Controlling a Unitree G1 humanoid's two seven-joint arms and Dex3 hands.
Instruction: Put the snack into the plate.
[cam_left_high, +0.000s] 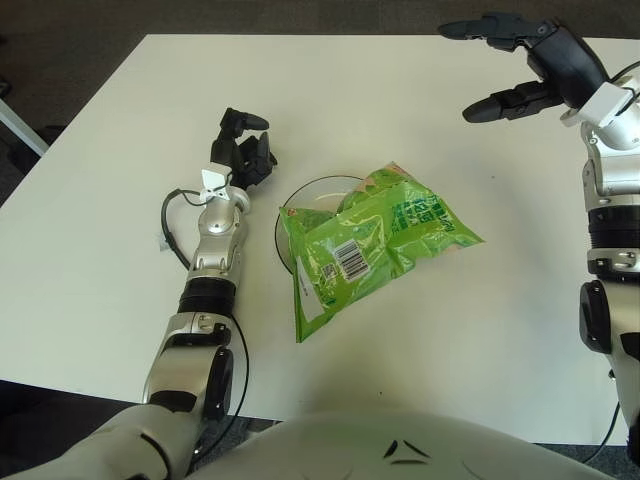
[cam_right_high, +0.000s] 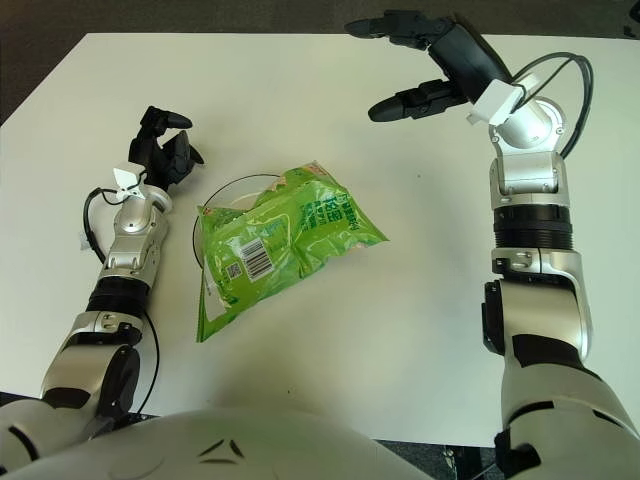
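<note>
Snack (cam_left_high: 375, 245): green foil bag with a barcode panel, lying across the plate (cam_left_high: 300, 195) and covering most of it, one corner spilling past the rim onto the white table (cam_left_high: 120, 260) toward the robot (only the plate's dark far-left rim shows).

Right hand (cam_right_high: 420, 62): raised above the table's far right area, well apart from the bag, fingers spread wide and holding nothing.

Left hand (cam_left_high: 245, 150): just beside the plate on its left, fingers loosely curled around nothing, forearm stretched along the tabletop.
</note>
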